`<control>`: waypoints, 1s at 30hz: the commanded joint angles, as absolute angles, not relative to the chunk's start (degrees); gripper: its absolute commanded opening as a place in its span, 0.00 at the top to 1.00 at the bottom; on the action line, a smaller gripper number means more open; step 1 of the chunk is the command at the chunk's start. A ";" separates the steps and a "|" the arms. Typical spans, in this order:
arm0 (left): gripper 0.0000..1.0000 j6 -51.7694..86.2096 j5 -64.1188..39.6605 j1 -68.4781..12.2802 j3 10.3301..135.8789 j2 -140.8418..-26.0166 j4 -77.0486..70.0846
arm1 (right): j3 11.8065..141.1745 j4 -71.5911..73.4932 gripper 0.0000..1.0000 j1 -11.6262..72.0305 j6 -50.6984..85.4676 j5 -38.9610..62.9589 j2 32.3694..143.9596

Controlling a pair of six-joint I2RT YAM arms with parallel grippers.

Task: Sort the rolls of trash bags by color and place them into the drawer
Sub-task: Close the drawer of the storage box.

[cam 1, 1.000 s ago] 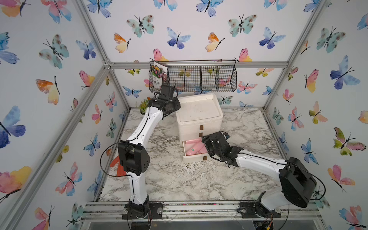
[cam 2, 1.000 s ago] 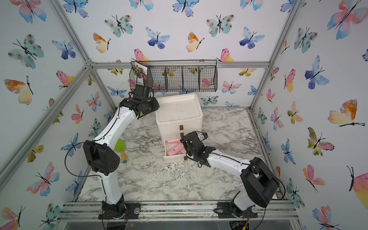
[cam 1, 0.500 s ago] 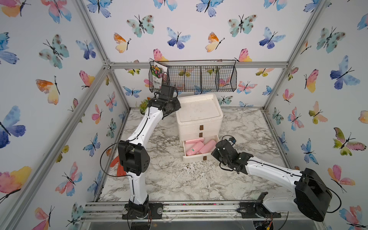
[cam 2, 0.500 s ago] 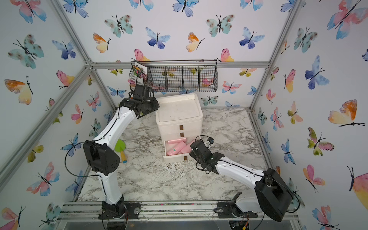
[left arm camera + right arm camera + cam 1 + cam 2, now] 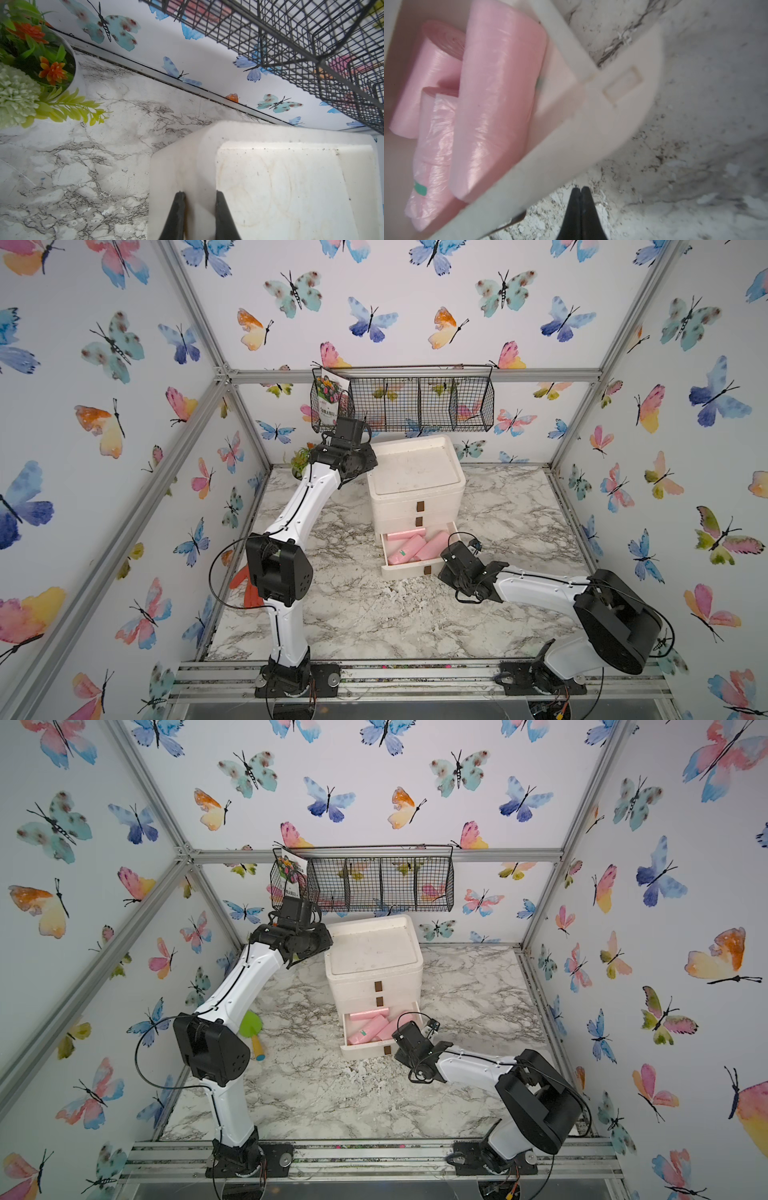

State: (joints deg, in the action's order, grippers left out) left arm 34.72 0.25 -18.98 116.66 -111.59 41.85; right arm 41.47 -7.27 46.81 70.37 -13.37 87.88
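Observation:
A white cabinet (image 5: 415, 472) (image 5: 372, 950) stands at the back of the table with its bottom drawer (image 5: 409, 570) (image 5: 365, 1051) pulled out. Three pale pink rolls of trash bags (image 5: 415, 549) (image 5: 372, 1029) (image 5: 496, 99) lie in that drawer, and one shows a teal label. My right gripper (image 5: 580, 189) (image 5: 442, 574) is shut and empty, low over the marble just before the drawer's front right corner. My left gripper (image 5: 200, 194) (image 5: 371, 462) is shut on the raised rim of the cabinet's top (image 5: 280, 187), at its back left corner.
A black wire basket (image 5: 415, 402) (image 5: 301, 41) hangs on the back wall above the cabinet, with a seed packet (image 5: 330, 400) in it. A flower pot (image 5: 79, 68) (image 5: 301, 458) stands back left. An orange glove (image 5: 245, 585) and a green spade (image 5: 251, 1025) lie by the left wall.
My right gripper has drawn back out of the drawer toward the front right and has shut. A pink roll it stood over now lies free in the drawer. The left arm has not moved.

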 commanded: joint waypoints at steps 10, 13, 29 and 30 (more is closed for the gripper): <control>1.00 35.16 0.31 -18.67 118.42 -113.11 48.47 | 48.61 -3.27 0.98 46.71 65.37 -16.54 93.12; 1.00 35.34 0.26 -19.24 118.39 -112.96 48.52 | 50.26 -2.30 0.98 46.58 64.39 -16.53 94.41; 1.00 37.09 -0.47 -20.22 117.29 -111.94 48.16 | 58.98 4.55 0.98 46.49 62.15 -15.30 102.83; 1.00 37.18 -0.40 -20.21 116.99 -111.59 48.08 | 59.25 4.73 0.98 46.41 61.81 -15.83 103.21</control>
